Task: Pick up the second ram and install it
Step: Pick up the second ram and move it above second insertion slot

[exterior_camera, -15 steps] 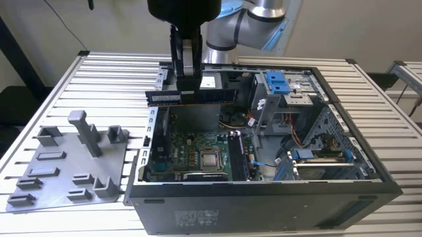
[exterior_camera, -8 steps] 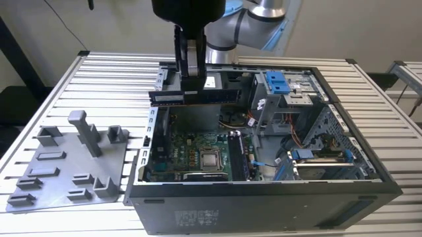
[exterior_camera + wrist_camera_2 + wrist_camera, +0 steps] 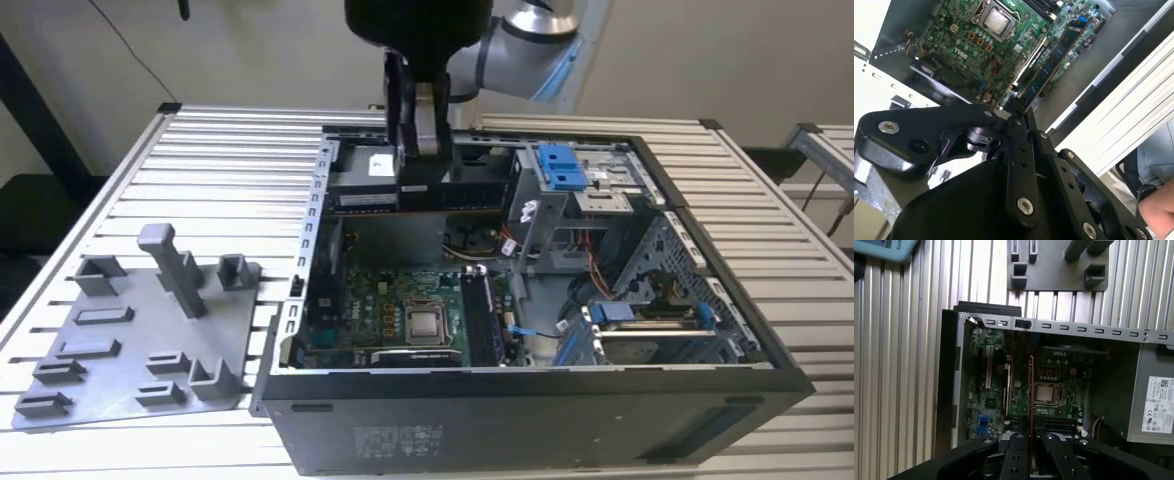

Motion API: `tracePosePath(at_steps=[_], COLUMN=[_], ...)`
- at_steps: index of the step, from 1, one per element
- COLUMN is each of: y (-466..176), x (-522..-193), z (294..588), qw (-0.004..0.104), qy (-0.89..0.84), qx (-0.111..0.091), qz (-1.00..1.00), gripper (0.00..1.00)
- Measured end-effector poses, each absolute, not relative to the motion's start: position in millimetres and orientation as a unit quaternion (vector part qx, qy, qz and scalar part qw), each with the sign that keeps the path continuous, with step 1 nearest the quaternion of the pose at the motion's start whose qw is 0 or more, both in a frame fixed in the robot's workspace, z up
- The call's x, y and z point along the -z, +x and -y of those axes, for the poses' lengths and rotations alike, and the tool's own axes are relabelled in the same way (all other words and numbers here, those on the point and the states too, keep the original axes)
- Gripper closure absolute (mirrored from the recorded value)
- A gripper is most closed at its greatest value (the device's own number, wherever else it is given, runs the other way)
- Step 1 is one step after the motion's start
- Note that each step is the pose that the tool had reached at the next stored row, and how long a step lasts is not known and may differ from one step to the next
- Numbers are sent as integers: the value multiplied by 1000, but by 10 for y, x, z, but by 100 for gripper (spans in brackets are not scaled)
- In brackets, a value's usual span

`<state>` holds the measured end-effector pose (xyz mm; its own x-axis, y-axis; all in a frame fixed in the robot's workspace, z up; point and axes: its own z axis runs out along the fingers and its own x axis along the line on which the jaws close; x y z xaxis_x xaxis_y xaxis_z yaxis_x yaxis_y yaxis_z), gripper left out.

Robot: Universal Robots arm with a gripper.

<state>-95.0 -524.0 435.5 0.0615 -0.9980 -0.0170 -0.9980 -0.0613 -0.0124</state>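
In the second wrist view the gripper (image 3: 1019,109) has its fingers (image 3: 1016,150) closed, as far as I can tell, on the middle of the second ram (image 3: 1054,59), a light, stiff, fragile board best pinched by its edges, above the open computer case (image 3: 534,425) mid-table (image 3: 200,150).

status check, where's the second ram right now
Gripper shut on the second ram. Stick hangs above the motherboard in the open case, not seated. Nothing seen between stick and board.
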Motion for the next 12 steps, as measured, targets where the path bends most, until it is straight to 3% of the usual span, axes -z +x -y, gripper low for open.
tracePosePath(at_steps=[12], y=[-414], x=[-4333], z=[5240], qw=[10], qy=[-728], qx=[-2], qz=[-685], gripper=[86])
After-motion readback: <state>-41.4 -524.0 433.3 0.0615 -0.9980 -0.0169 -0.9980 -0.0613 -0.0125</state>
